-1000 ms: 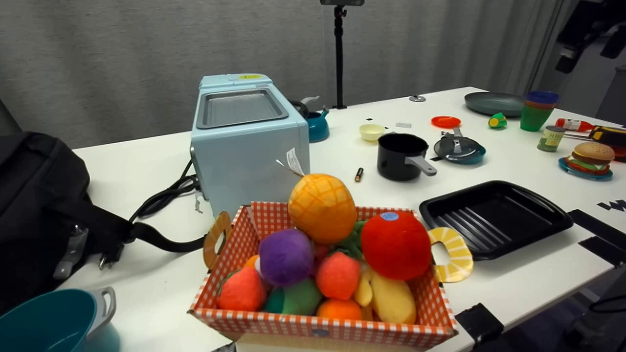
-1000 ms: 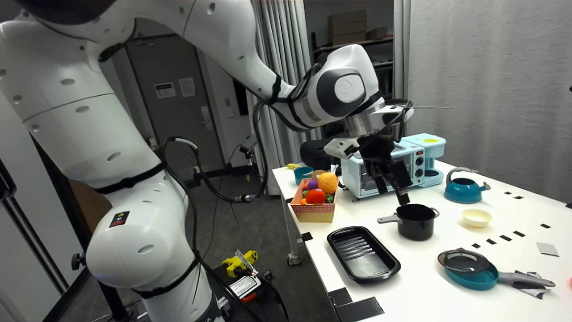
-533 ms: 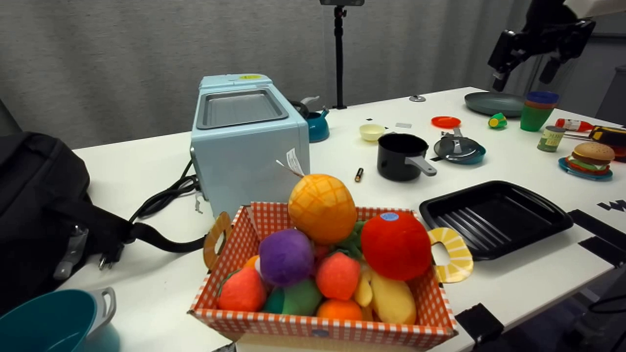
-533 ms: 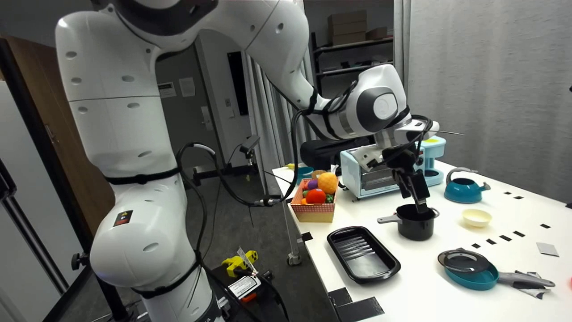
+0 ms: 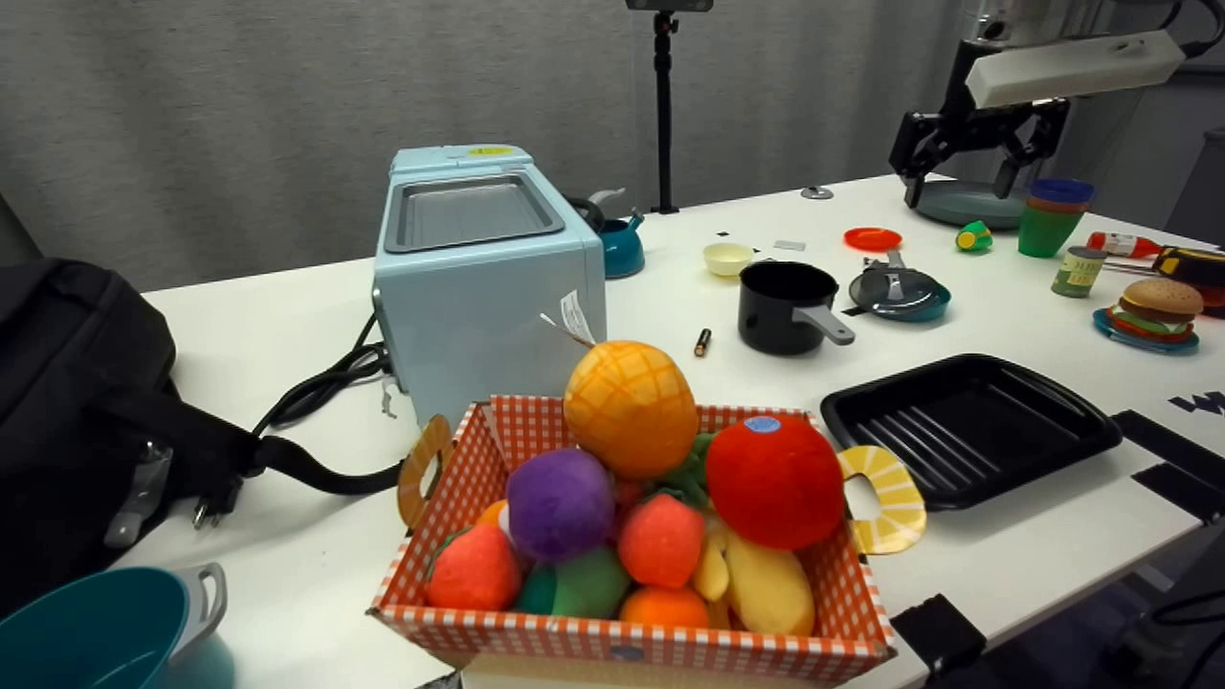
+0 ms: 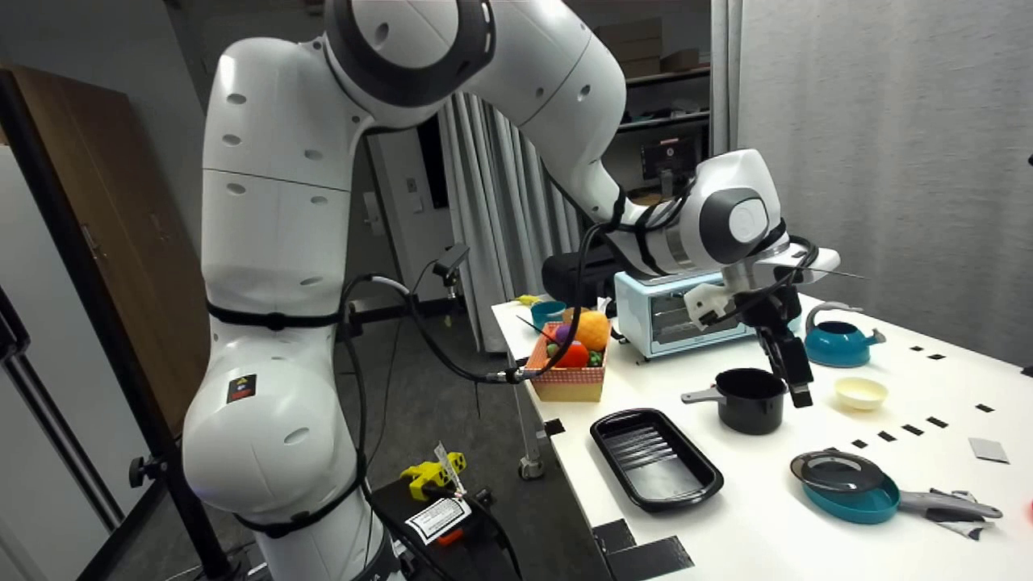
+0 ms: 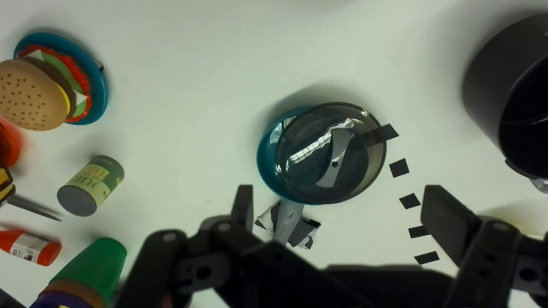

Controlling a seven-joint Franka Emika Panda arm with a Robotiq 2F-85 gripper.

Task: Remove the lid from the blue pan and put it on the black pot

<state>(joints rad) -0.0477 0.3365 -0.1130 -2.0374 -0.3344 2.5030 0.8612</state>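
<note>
While the empty fingers (image 7: 448,224) stand wide apart, the lid (image 7: 338,158) overhangs the blue pan (image 7: 266,160); table (image 7: 428,128) separates it from the black pot (image 7: 492,85), cropped in the wrist view.

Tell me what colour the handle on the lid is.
Grey; the lid handle shows best in the wrist view.

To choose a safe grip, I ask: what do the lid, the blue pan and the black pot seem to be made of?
Lid: glossy, smoky-clear plastic or glass; tape shows through and reflections cross it.
Blue pan: smooth, probably plastic, being evenly teal; painted metal is possible.
Black pot: satin plastic or coated metal, with soft shading.
</note>
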